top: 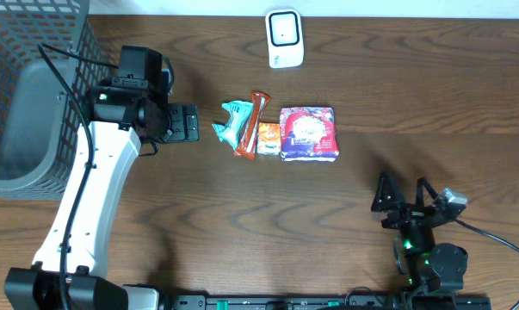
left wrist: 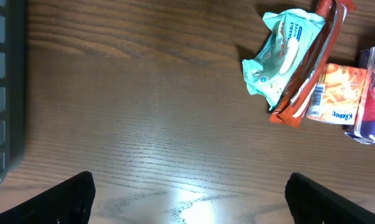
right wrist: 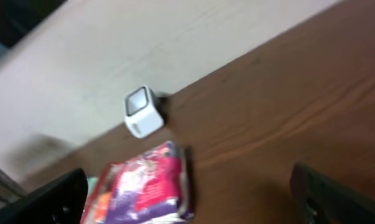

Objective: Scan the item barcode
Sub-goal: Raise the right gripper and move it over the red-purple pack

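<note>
**Overhead view, with both wrist views.** A wooden tabletop (top: 431, 103) carried four packaged items in a tight row at its centre. From left to right these were a teal packet (top: 231, 122), a brown bar (top: 252, 125) with a red end, an orange tissue pack (top: 268, 138) and a purple packet (top: 307, 133). The bar lay lengthwise, running far to near, with the teal packet against its left side. The orange tissue pack sat between the bar and the purple packet and touched both. In the left wrist view a barcode showed on the tissue pack's edge, beside the bar.

A white scanner (top: 285, 38) stood at the far edge of the tabletop, beyond the row and apart from it. A grey mesh basket (top: 70, 52) occupied the far left corner.

The left gripper (top: 193, 123) was extended over the tabletop, left of the teal packet and clear of it. Its fingers stood wide apart with only bare wood between them.

The right gripper (top: 404, 193) sat at the near right, well apart from the items. Its fingers were likewise spread and held nothing. Its camera faced the purple packet and the scanner, though that view was blurred. No item was in either gripper, and all four rested on the tabletop.
</note>
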You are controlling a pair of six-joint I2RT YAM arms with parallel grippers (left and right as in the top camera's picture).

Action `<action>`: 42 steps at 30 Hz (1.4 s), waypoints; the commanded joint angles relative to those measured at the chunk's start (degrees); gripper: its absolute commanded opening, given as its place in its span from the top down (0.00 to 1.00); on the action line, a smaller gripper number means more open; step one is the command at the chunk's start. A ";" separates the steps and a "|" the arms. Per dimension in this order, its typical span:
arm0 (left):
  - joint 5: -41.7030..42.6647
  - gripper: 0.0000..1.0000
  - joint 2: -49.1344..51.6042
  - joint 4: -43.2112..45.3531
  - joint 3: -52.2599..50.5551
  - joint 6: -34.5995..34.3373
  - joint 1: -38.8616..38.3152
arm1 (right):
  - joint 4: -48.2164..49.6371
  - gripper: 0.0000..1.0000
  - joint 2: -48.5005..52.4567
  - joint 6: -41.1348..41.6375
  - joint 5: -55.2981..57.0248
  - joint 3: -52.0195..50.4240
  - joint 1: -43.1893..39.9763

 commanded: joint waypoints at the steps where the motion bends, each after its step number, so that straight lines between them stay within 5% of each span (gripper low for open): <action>1: -0.94 0.02 0.24 -0.33 -0.22 -0.48 0.09 | -0.02 0.01 -0.31 7.82 -1.29 -0.13 0.55; 15: -0.96 0.02 0.24 -0.33 -0.22 -0.46 0.09 | 2.10 0.01 -0.31 28.72 -23.69 -0.13 0.57; 21: -0.94 0.02 0.24 -0.33 -0.22 -0.46 0.09 | 16.04 0.01 -0.31 28.59 -32.11 -0.13 0.57; 27: -0.94 0.02 0.24 -0.33 -0.22 -0.46 0.09 | 28.22 0.01 -0.31 27.41 -28.68 1.95 0.55; 34: -0.94 0.02 0.24 -0.33 -0.22 -0.48 0.09 | 20.68 0.01 4.90 9.40 -28.61 16.85 0.55; 42: -0.96 0.02 0.24 -0.31 -0.22 -0.48 0.09 | -18.38 0.01 26.43 -19.32 -27.17 45.51 0.55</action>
